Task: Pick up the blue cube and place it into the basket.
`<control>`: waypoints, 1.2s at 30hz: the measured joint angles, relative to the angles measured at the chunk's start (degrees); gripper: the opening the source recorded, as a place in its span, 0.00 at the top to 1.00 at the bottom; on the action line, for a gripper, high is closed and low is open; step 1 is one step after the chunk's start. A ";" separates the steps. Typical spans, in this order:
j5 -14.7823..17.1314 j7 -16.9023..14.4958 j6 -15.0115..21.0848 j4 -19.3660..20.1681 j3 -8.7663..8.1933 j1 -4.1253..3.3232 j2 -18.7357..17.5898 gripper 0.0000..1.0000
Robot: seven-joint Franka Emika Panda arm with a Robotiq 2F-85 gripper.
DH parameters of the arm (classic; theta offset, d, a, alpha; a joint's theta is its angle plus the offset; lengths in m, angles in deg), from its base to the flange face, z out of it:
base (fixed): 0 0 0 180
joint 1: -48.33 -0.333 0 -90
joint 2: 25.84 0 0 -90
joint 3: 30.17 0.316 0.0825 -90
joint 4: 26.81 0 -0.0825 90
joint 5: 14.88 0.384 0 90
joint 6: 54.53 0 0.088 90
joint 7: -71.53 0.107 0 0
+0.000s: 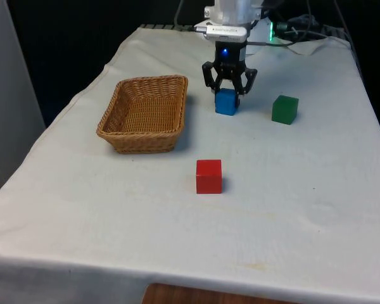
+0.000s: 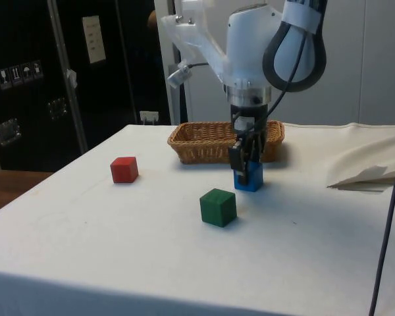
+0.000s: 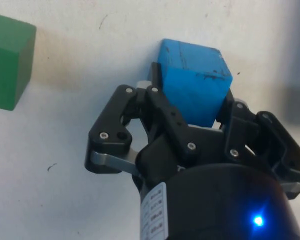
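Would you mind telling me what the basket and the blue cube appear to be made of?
The basket looks like woven wicker or rattan: tan strands in a visible weave, with a braided rim. The blue cube looks like painted wood, though hard plastic is possible: matte blue faces, crisp edges, and small dark scuffs where the finish seems worn. The gripper has its fingers on either side of the cube.

No wording can be read anywhere: the small white label (image 3: 156, 212) on the pincer's black body carries print too fine to make out, and the pale notice (image 2: 93, 39) on the dark cabinet (image 2: 26, 99) stays illegible.
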 measured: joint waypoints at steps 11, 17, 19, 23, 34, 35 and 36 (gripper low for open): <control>0.00 -0.11 -2.18 -0.40 0.00 0.00 3.50 1.00; 0.00 -0.46 -4.47 -0.97 -0.11 0.00 5.61 1.00; 0.00 -0.52 -5.27 -1.26 -0.11 0.06 6.30 1.00; 0.00 -0.63 -6.59 -1.72 -0.17 0.06 7.28 1.00; 0.80 -2.01 -12.15 -4.81 -0.86 0.17 9.97 1.00; 0.86 -2.12 -12.55 -5.10 -0.92 0.17 10.14 1.00; 0.86 -2.18 -12.89 -5.33 -0.97 0.17 10.31 1.00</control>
